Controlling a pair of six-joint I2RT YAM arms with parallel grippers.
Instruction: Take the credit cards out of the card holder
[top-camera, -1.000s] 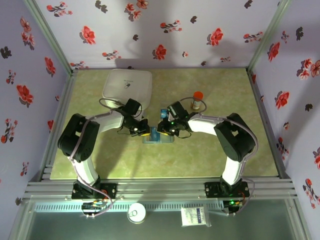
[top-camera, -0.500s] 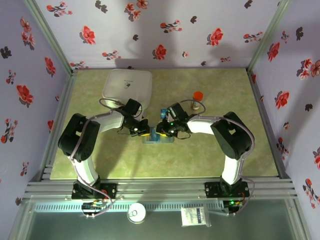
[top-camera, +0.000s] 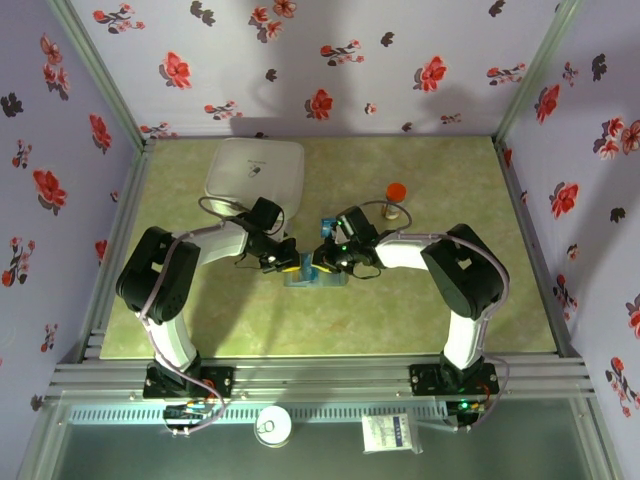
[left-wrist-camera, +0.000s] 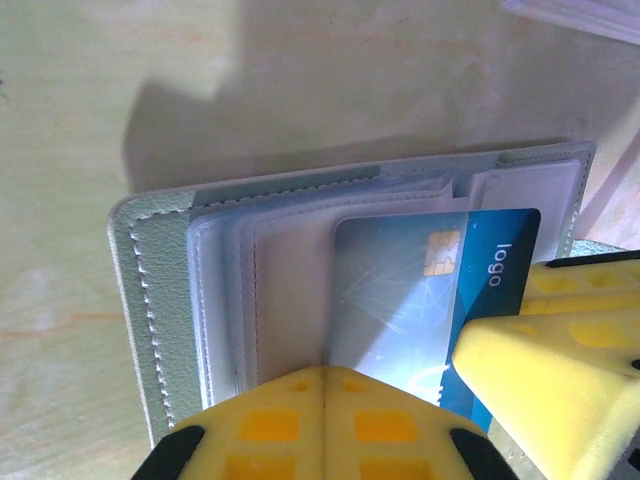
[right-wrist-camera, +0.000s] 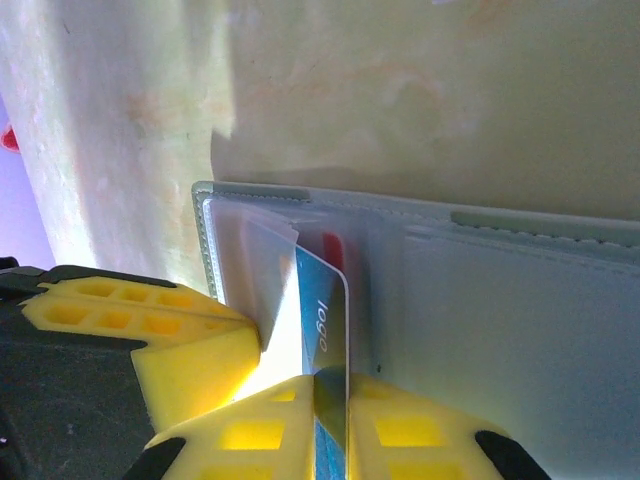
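The card holder (left-wrist-camera: 165, 330) is showing pale grey-green with white stitching; one credit card (left-wrist-camera: 400, 290) is gleaming blue-teal; the counter (top-camera: 330, 330) is looking mottled yellow-green.

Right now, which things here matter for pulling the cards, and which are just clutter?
In the job:
holder
blue card
right gripper, closing on the blue card
left gripper, shut, at the holder

Lying about:
white box
bottle
white roll
packet
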